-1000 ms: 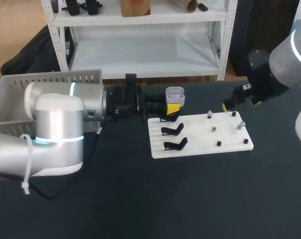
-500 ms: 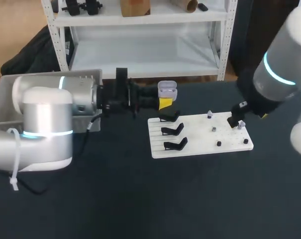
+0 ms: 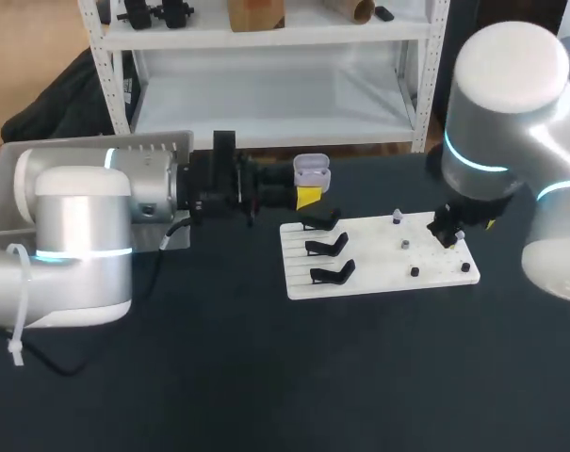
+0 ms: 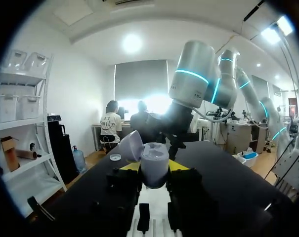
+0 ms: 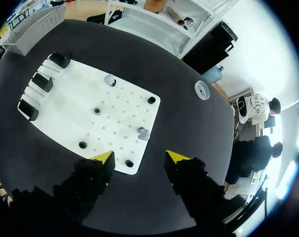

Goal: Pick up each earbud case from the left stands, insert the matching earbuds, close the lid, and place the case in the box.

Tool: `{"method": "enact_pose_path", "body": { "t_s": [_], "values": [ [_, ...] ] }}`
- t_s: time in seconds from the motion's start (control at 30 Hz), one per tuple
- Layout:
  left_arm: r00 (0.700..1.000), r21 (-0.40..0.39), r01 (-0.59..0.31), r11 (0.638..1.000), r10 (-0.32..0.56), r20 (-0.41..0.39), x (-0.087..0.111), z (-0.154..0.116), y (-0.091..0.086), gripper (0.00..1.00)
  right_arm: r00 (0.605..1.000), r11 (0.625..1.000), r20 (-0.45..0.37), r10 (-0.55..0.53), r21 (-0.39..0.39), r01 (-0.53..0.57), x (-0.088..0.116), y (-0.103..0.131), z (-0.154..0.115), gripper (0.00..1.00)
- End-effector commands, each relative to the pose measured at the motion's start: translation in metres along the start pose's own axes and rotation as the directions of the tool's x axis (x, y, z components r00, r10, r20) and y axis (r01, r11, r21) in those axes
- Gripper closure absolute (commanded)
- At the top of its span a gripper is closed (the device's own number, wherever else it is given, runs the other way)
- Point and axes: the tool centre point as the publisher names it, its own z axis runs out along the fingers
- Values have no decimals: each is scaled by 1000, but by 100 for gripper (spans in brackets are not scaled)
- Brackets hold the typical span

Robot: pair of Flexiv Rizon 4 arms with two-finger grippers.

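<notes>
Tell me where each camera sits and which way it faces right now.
Head view: above and behind, looking down on the table; both arms show, the left pincer holding the open case, the right pincer above the white board.
Left wrist view: looks along its pincer across the table; case in its grip, right arm ahead.
Right wrist view: looks down at the board; its open pincer shows.
Shared: head and right wrist views both show the board and black stands.

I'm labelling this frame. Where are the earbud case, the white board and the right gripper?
earbud case (image 4: 154,165), left wrist view, its rounded body below the open lid.
white board (image 3: 374,259), head view, a bare patch near its middle.
right gripper (image 5: 139,157), right wrist view, midway between its yellow tips.
</notes>
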Motion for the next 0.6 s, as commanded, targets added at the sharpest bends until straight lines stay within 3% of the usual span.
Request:
{"method": "enact_pose_path", "body": {
  "t_s": [0.03,0.6],
  "values": [
    [1000,-9,-1,1000,1,1,0,1,-2,100,999,999,-32,-21,-24,21,-5,1,5,52],
    [1000,-9,-1,1000,1,1,0,1,-2,100,995,993,-99,-33,-116,22,-12,0,28,51]
  ]
}}
